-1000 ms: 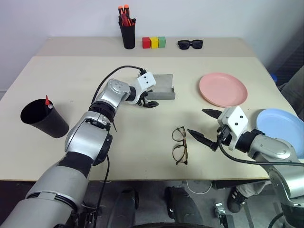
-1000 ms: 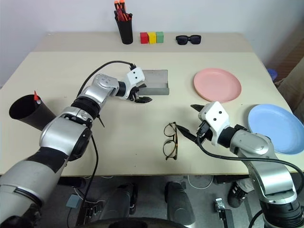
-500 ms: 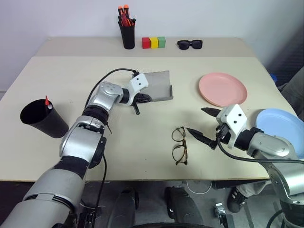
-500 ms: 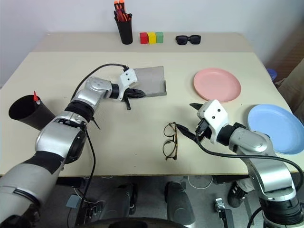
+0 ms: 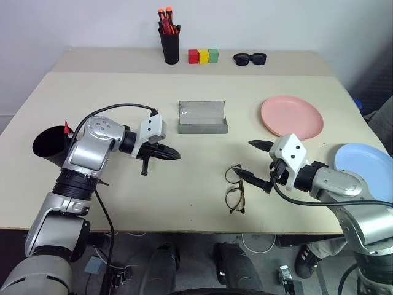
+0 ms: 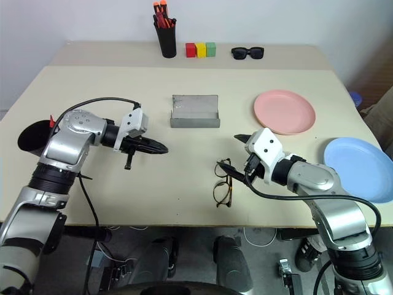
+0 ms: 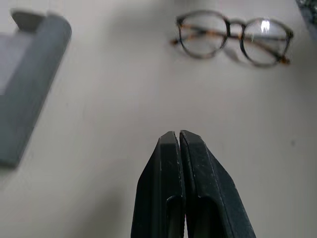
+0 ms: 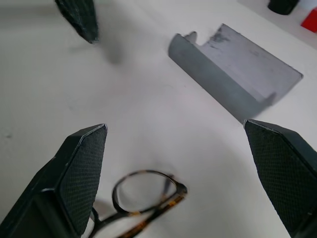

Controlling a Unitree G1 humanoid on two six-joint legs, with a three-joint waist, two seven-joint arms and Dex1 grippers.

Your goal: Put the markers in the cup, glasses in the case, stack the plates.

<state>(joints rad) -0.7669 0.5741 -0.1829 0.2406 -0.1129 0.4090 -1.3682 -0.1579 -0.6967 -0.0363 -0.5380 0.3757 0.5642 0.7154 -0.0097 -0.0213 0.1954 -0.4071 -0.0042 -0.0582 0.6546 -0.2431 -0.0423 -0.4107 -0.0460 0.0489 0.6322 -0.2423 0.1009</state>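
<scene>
The glasses step is judged to be in hand. The thin dark wire-framed eyeglasses (image 5: pixel 234 190) are seen lying flat on the beige table (image 5: pixel 123 98), nearer the robot than the grey felt-like rectangular case (image 5: pixel 202 117), which is lying with its lid open and nothing seen inside. The right gripper (image 5: pixel 256 165) is poised just beside the eyeglasses, on the side of the salmon pink round plate (image 5: pixel 291 116), with its two black fingers spread wide and nothing between them. The left gripper (image 5: pixel 174 155) is held to the left of the case and apart from it, its fingers pressed together on nothing.

The next move is judged to call for the right gripper to be lowered onto the frame and closed across it, then carried up to the case.

From the right wrist view, one round lens with a tortoiseshell tint is seen on the table below the open fingertips (image 8: pixel 81 163). Only from the head views are the light blue round plate (image 5: pixel 368 166), to the right of the pink one, and the wide black round cup (image 5: pixel 49 144), far left of the case with a red marker tip (image 5: pixel 67 128) poking out, to be seen.
</scene>
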